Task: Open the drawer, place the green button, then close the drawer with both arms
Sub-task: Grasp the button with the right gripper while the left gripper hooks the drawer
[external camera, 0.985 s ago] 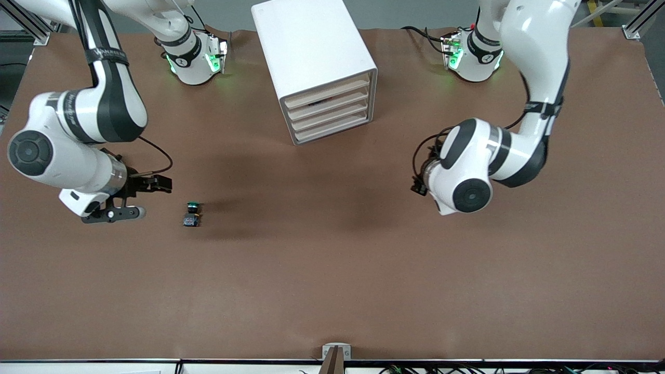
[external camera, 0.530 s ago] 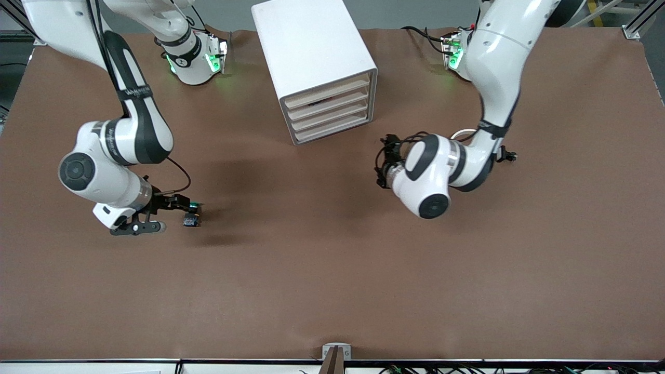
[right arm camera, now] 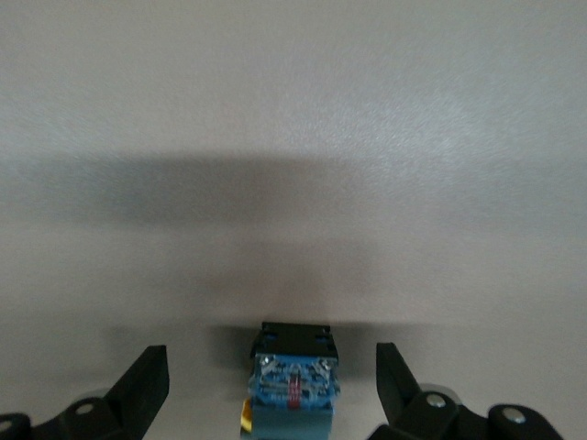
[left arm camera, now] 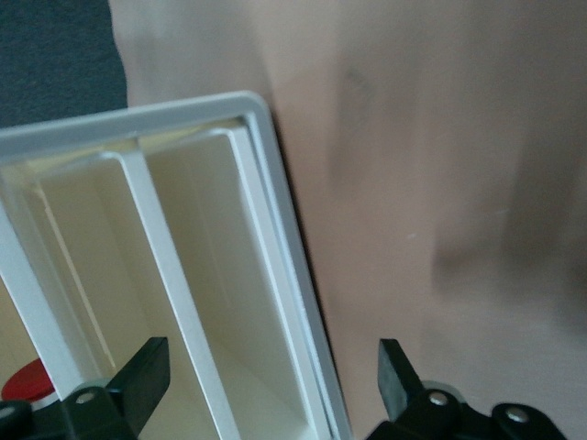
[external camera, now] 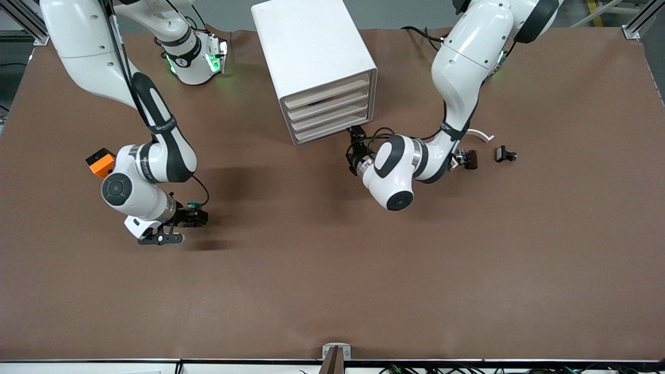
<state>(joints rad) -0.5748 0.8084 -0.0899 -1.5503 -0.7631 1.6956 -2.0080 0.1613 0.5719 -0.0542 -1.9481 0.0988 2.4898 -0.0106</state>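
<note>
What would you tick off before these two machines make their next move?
1. Right end effector open, one finger on each side of the button: ok.
2. Button resting on the table, not yet gripped: ok.
3. Left end effector open at the cabinet front: ok.
4. All four drawers shut, including the lowest drawer nearest that end effector: ok.
5. Left fingers lined up on a drawer edge: cannot tell.
6. Orange cube apart from the button: ok.
</note>
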